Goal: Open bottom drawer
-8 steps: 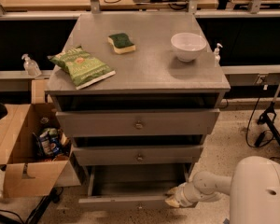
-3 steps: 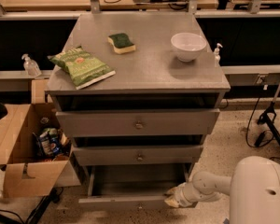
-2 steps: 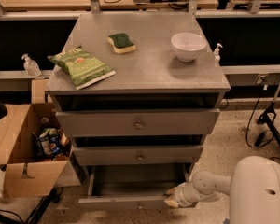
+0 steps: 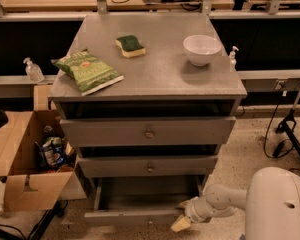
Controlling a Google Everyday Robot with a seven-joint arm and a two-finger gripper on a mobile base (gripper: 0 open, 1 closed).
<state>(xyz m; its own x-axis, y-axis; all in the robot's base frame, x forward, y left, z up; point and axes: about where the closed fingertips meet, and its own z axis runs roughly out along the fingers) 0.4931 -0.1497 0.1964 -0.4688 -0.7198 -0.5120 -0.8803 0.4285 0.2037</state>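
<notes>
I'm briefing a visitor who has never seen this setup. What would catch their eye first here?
The bottom drawer stands pulled out at the foot of the grey cabinet, with the robot's pincer low beside its right front corner. On the cabinet's top lie a green chip bag at left, a sponge toward the back and a white bowl at right.

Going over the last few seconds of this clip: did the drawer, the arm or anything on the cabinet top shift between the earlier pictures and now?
Only the gripper visibly changed: it opened. The bottom drawer is pulled out as far as before, and the gripper stays low at its front right corner. The green chip bag, the sponge and the white bowl lie where they were on the cabinet top.
</notes>
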